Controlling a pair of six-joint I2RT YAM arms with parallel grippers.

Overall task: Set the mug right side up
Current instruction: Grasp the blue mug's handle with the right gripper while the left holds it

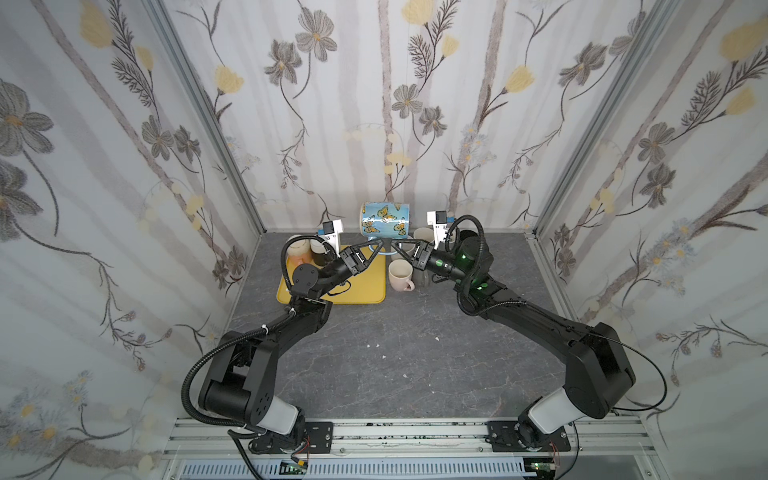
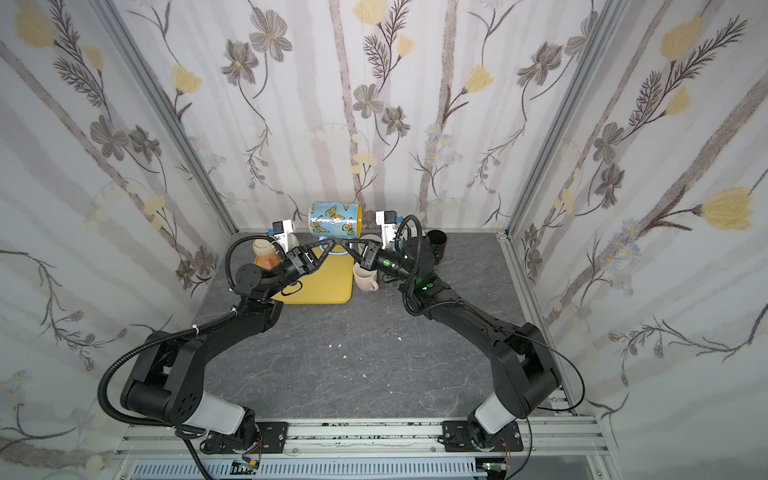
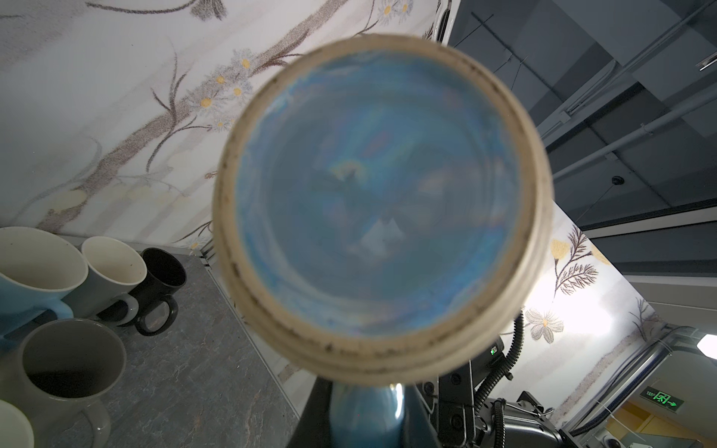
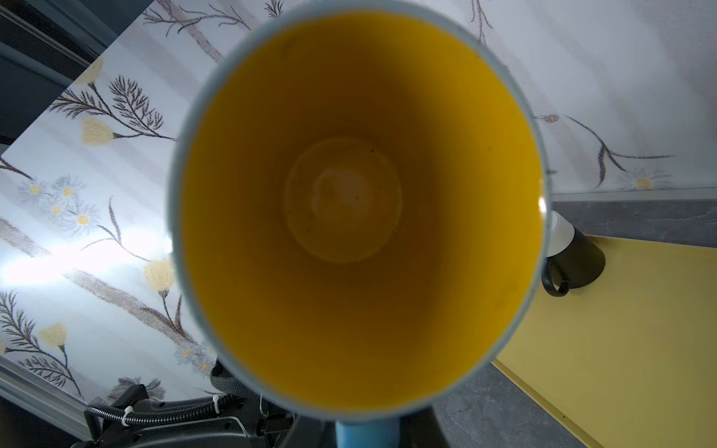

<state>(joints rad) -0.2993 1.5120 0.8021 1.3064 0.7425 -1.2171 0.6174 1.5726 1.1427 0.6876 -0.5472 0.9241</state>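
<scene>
left gripper pinching the handle of the butterfly mug, mug on its side in the air above the yellow tray, mouth facing right; right gripper also clamped on that handle

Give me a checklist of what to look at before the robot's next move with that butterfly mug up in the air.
1. Butterfly mug lifted off the table: ok, held aloft.
2. Left pincer gripping the handle: ok, shut on it.
3. Right pincer gripping too: ok, shut on the handle.
4. Mug right side up: not ok, it lies sideways, mouth toward the right arm.
5. Room above the pink mug below: ok.
</scene>
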